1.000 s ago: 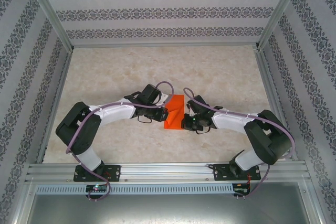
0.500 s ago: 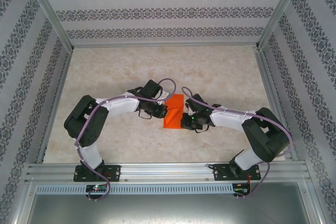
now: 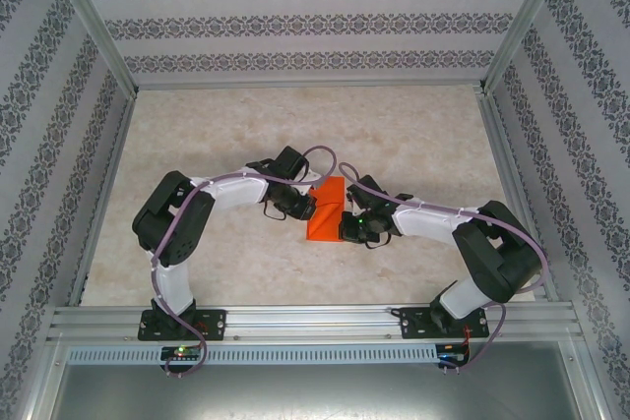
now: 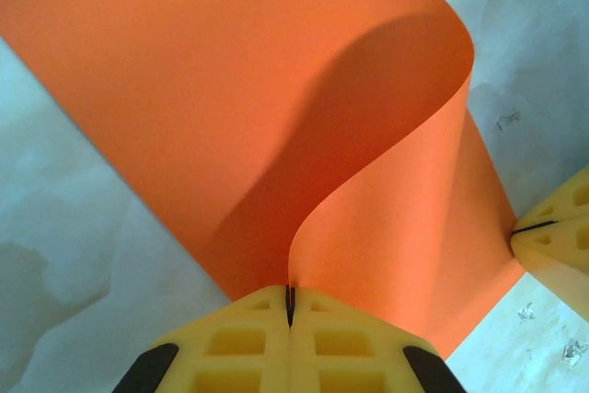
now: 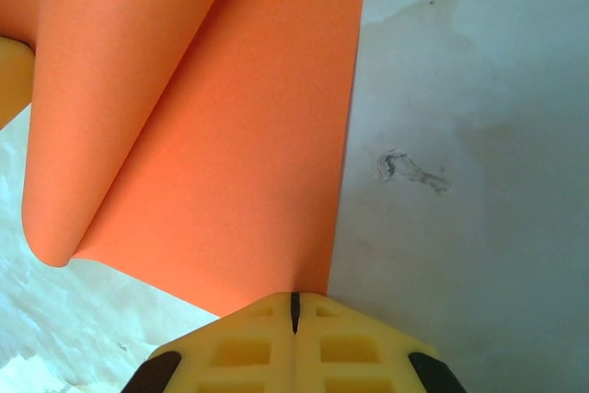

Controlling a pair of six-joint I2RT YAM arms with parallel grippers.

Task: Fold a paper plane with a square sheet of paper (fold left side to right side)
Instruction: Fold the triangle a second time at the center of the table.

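Observation:
The square sheet of paper (image 3: 326, 211) is bright orange and lies mid-table between both arms, its left part lifted and curling over to the right. In the left wrist view the sheet (image 4: 212, 89) bends up in a tall loop, and its edge runs straight into the slit of my left gripper (image 4: 291, 296), which is shut on it. My left gripper (image 3: 306, 207) sits at the sheet's left side. My right gripper (image 3: 346, 229) is at the sheet's near right edge. In the right wrist view it (image 5: 294, 306) is shut on the edge of the flat sheet (image 5: 221, 154).
The table (image 3: 413, 135) is pale marble, with a small scuff (image 5: 409, 170) just right of the paper. Aluminium rails (image 3: 315, 320) run along the near edge and the sides. Patterned walls (image 3: 305, 22) close in the back and both sides.
My left arm has swung right and its elbow has drawn in, carrying the paper's left edge further over the sheet. The right gripper has stayed at the paper's right edge.

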